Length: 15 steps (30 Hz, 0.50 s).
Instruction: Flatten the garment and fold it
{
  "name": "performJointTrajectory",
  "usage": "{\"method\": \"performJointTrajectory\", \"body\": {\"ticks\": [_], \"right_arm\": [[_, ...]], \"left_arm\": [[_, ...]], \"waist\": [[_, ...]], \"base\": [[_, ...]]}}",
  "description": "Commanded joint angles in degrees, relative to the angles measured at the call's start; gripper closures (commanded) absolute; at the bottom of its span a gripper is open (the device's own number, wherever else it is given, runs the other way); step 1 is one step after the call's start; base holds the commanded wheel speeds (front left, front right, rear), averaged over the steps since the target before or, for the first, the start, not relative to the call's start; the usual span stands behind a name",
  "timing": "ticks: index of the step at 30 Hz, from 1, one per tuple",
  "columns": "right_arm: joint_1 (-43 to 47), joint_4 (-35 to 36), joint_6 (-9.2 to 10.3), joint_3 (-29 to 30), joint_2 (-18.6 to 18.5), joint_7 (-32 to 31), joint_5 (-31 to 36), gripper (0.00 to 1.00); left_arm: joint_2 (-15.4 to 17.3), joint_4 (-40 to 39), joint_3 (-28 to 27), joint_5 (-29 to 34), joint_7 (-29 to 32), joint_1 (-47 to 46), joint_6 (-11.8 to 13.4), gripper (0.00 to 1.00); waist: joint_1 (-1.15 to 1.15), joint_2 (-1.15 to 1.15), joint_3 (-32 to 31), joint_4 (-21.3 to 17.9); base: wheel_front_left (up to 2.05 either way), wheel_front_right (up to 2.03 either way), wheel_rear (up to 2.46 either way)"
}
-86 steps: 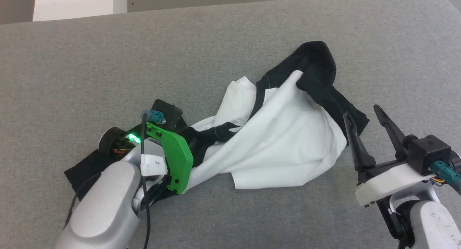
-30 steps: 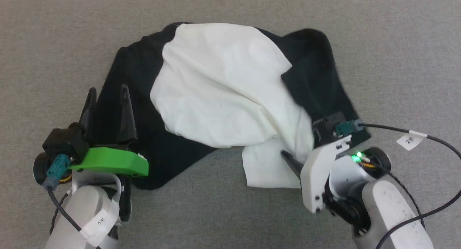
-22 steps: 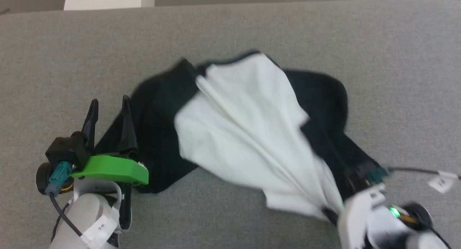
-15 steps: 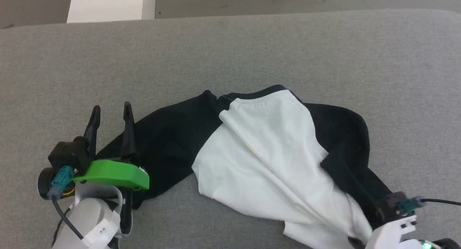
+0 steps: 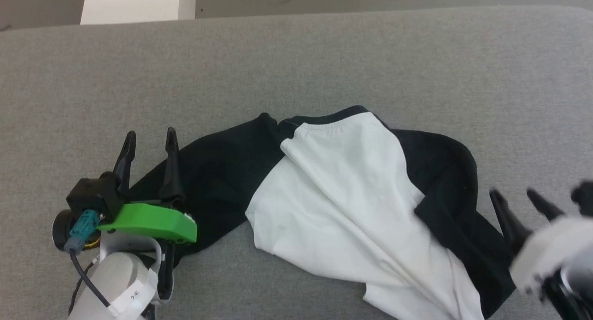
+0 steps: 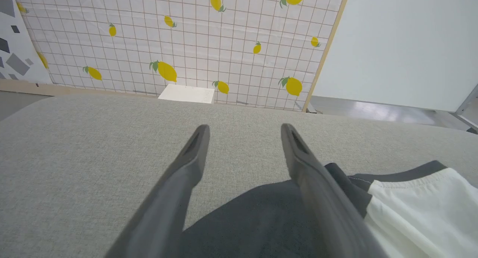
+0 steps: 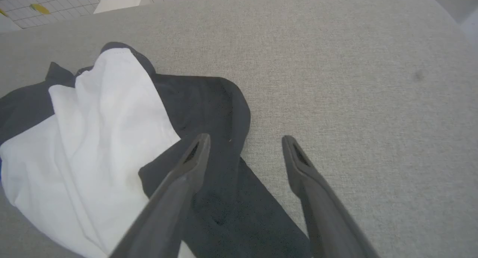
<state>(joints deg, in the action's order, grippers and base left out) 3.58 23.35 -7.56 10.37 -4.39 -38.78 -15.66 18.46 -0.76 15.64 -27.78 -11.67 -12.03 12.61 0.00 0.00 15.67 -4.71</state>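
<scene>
My left gripper (image 5: 151, 134) is spread wide and empty, and so is my right gripper (image 5: 513, 193), which looks blurred from the head. The garment (image 5: 343, 195) lies crumpled on the grey worktop (image 5: 296, 60) between the two grippers, white body in the middle and a black sleeve reaching toward each.

Along my left gripper (image 6: 244, 127), the black sleeve of the garment (image 6: 261, 213) lies under the inner finger and the gap. The outer finger is over bare worktop (image 6: 74, 157).

Along my right gripper (image 7: 246, 136), the garment (image 7: 93, 146) is off to the inner side. Its black sleeve passes beneath my inner finger; whether they touch I cannot tell. The outer finger is over bare worktop (image 7: 373, 101).
</scene>
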Motion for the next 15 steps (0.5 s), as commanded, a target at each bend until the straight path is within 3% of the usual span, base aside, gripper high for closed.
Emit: {"method": "performJointTrajectory", "body": {"ticks": [1,5,11,12,13,14,15], "right_arm": [[-3.77,-4.16,0.08,-0.18,0.35,2.04,1.34,0.00],[-12.42,-17.16,0.08,-1.63,0.09,4.55,3.60,0.00],[-20.21,-32.07,0.08,-4.15,-1.05,2.88,6.48,0.00],[-20.69,-34.20,0.08,-4.23,-1.41,1.37,7.11,0.47],[-20.97,-35.45,0.08,-4.36,-1.91,0.32,7.74,0.63],[-21.41,-36.30,0.08,-4.28,-2.51,-0.03,8.18,1.00],[-21.84,-36.58,0.08,-3.62,-2.82,0.47,8.46,1.00]], "left_arm": [[0.25,-0.33,0.18,0.10,0.07,-1.12,0.09,0.00],[0.01,-0.65,0.80,0.44,0.14,-2.48,-0.05,0.00],[-0.22,-0.48,1.41,0.73,-0.09,-3.32,-0.13,0.00],[-0.28,-0.39,1.49,0.73,-0.15,-3.30,-0.12,0.00],[-0.35,-0.32,1.50,0.68,-0.20,-3.26,-0.08,0.00],[-0.42,-0.29,1.48,0.60,-0.27,-3.16,-0.01,0.00],[-0.43,-0.30,1.43,0.55,-0.33,-3.07,0.05,0.00]], "waist": [[0.00,0.00,1.21,0.49],[0.00,0.00,2.53,1.27],[0.00,0.00,3.09,2.22],[0.00,0.00,3.01,2.38],[0.00,0.00,2.92,2.49],[0.00,0.00,2.81,2.56],[0.00,0.00,2.72,2.55]], "base": [[0.00,0.00,0.00],[0.00,0.00,0.00],[0.00,0.00,0.00],[0.00,0.00,0.00],[0.00,0.00,0.00],[0.00,0.00,0.00],[0.00,0.00,0.00]]}}
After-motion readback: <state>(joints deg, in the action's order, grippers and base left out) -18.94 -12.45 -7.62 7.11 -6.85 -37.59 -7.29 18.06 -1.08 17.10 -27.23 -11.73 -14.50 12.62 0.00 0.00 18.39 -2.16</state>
